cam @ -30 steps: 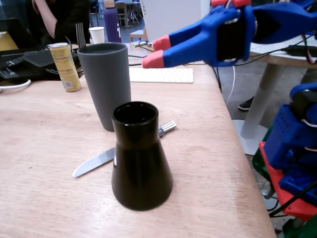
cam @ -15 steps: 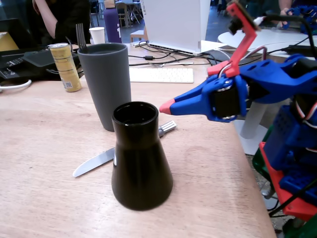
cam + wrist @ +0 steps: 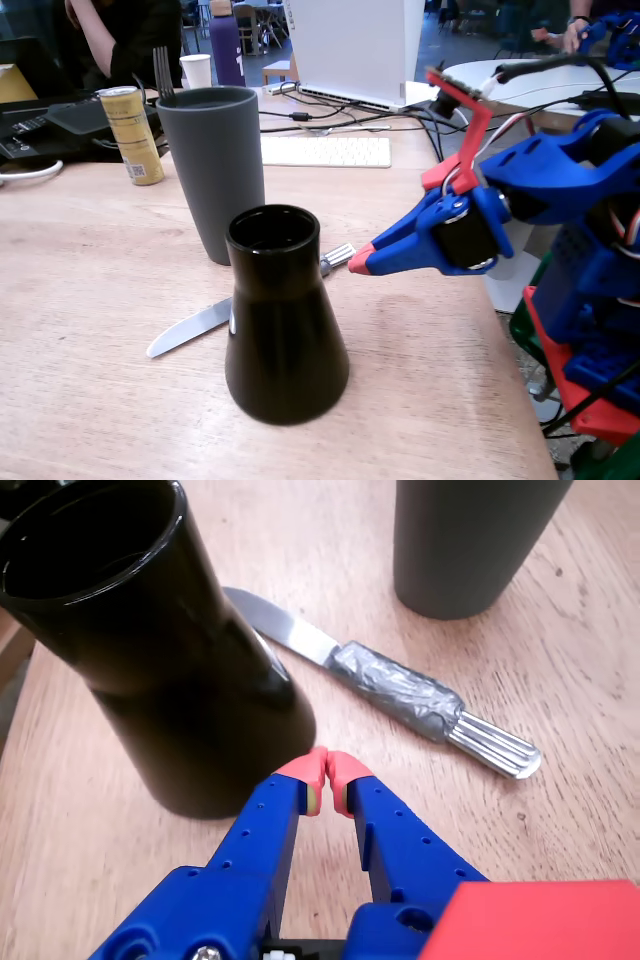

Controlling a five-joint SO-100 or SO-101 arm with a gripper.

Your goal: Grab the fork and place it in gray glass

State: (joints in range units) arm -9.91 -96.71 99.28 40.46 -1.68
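- One fork (image 3: 162, 72), standing tines-up inside one gray glass (image 3: 213, 170) on the desk (image 3: 90, 300), well apart from the gripper (image 3: 358, 264).
- Gripper pinched closed, empty, hovering low near the knife's ribbed end.
- One knife (image 3: 400, 685), lying flat between glass and one black vase (image 3: 140, 640).
- One yellow can (image 3: 131, 134) behind.

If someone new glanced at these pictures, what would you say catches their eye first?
Probably the glossy black vase at the front of the wooden table, with a table knife lying flat behind it. Next, the blue hand with red tips, closed and empty, low beside the vase on the right of the fixed view. Behind stands the gray glass, the fork tines poking above its rim.
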